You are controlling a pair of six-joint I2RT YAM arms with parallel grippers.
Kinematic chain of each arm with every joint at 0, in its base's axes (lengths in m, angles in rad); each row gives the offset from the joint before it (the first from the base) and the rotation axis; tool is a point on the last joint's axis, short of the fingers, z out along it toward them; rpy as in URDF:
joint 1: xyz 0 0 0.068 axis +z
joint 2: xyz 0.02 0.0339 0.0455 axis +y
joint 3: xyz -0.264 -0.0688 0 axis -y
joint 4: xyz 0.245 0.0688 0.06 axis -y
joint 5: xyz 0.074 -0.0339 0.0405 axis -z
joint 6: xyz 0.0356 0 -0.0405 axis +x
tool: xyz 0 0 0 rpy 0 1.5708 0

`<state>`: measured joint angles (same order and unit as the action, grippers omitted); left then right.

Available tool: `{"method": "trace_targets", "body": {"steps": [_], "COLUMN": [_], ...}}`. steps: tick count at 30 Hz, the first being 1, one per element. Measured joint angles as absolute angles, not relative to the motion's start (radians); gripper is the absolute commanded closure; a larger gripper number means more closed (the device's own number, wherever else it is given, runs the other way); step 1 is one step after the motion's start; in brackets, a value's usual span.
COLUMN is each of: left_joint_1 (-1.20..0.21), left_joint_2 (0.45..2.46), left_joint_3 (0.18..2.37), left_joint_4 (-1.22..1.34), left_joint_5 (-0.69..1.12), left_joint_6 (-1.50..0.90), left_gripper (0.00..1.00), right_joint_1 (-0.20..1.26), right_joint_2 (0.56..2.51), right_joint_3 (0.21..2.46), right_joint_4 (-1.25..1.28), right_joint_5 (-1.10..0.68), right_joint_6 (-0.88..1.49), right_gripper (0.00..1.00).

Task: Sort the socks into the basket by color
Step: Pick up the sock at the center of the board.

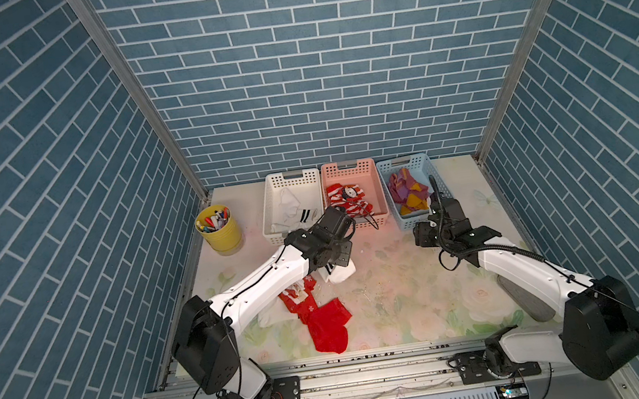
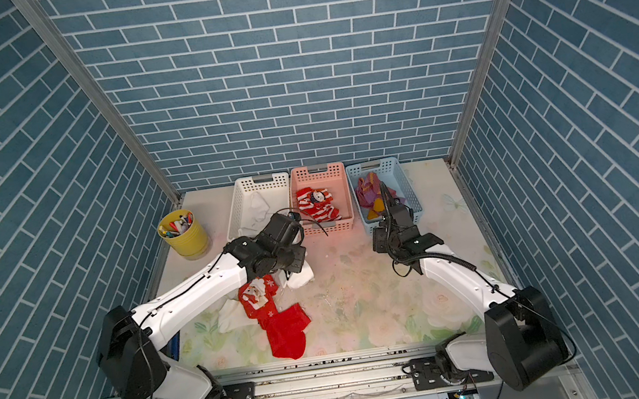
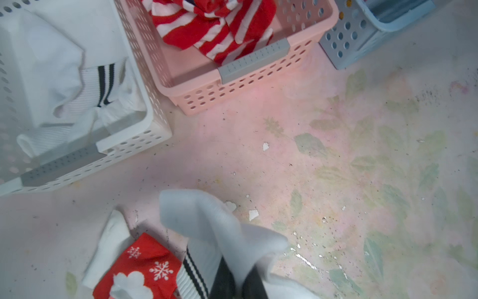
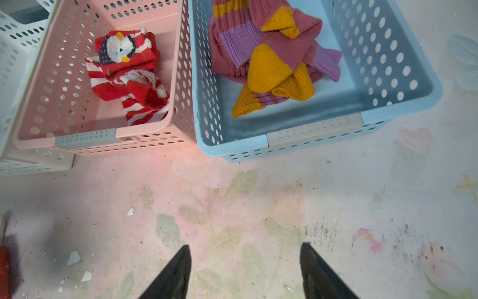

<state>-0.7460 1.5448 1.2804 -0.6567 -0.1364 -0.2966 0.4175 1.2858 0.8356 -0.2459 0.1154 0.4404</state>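
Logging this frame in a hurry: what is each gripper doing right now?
Left gripper: shut on the white sock with black bands.
Right gripper: jaws open, holding nothing.

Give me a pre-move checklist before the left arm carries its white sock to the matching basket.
1. Grip: left gripper shut on the white sock with black bands: ok.
2. Held sock lifted clear of the floral table: cannot tell.
3. Held sock free of the red snowflake sock beside it: cannot tell; they overlap in the left wrist view.
4. Target: white perforated plastic basket holds only white socks and has room: ok.
5. Right gripper open, empty, in front of the blue perforated basket, off the path: ok.
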Motion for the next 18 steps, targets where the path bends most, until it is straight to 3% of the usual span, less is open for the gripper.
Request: {"method": "trace_targets", "body": {"steps": [10,18], "left_joint_1": [-0.588,-0.482], "left_joint_2": [1.556,1.695], "left_joint_3": [1.394,1.617], "left_joint_4": [-0.688,-0.695], "left_joint_5": [-0.137,-0.133], "left_joint_6": [-0.235,-0.173], "left_gripper": [1.0,1.0], "right_joint_1": [0.418,0.418], "right_joint_2": [1.284,1.267], "right_joint_3": [0.834,0.824], "right_joint_4": [-0.245,-0.245], "right_joint_5": [0.073,0.047], "right_joint_6": [0.44,0.441], "right_gripper": [0.34,0.35]}}
